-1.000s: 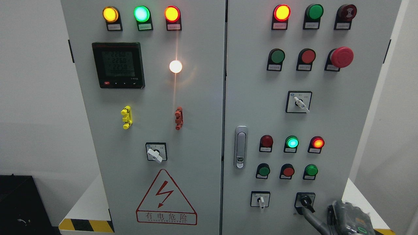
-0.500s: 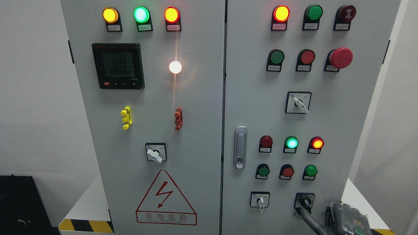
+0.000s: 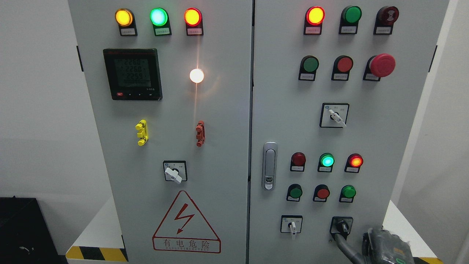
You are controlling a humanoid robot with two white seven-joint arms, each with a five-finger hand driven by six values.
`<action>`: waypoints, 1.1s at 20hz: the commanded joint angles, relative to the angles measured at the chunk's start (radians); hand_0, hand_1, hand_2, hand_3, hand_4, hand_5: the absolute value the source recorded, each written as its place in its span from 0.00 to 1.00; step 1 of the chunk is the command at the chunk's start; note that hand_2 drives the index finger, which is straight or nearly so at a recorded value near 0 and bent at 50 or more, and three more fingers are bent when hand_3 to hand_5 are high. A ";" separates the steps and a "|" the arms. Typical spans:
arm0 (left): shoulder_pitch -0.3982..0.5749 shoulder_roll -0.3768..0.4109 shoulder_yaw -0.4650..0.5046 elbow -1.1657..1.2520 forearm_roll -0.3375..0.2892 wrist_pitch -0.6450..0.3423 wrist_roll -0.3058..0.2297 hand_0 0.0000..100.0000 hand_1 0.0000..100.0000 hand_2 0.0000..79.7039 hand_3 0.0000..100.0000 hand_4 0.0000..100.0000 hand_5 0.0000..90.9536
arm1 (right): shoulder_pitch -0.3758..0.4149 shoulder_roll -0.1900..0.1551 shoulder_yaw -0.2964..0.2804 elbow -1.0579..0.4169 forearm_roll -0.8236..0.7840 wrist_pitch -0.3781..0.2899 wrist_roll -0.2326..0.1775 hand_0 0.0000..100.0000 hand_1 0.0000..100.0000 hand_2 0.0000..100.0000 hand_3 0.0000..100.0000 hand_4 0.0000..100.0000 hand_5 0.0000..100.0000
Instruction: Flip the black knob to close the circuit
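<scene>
Grey two-door electrical cabinet (image 3: 227, 128) with lamps, buttons and switches; a robot hand at lower right.

The left door carries three lit lamps along the top, one digital meter (image 3: 132, 74), one white lamp (image 3: 196, 75), one white-handled switch and one warning triangle (image 3: 186, 223). The right door carries two more white-handled switches and one red mushroom button (image 3: 382, 65). The black knob (image 3: 342, 226) sits at that door's bottom right; one finger (image 3: 344, 246) of the right hand (image 3: 384, 249) reaches up just beneath it. Its grip cannot be told.

A single head camera faces the grey control cabinet (image 3: 227, 110) head-on at close range, tilted slightly downward over both doors.
</scene>
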 commanded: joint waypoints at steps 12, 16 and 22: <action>0.000 0.000 0.000 0.000 0.000 0.000 0.001 0.12 0.56 0.00 0.00 0.00 0.00 | 0.012 0.001 0.123 -0.031 -0.038 0.013 -0.007 0.00 0.00 0.89 1.00 0.92 0.91; 0.000 0.000 0.000 0.000 0.000 0.000 0.001 0.12 0.56 0.00 0.00 0.00 0.00 | 0.039 0.001 0.121 -0.045 -0.038 0.013 -0.011 0.00 0.00 0.89 1.00 0.92 0.91; 0.000 0.000 0.000 0.000 0.000 0.000 0.001 0.12 0.56 0.00 0.00 0.00 0.00 | 0.085 0.001 0.118 -0.072 -0.038 0.011 -0.051 0.00 0.00 0.86 1.00 0.91 0.90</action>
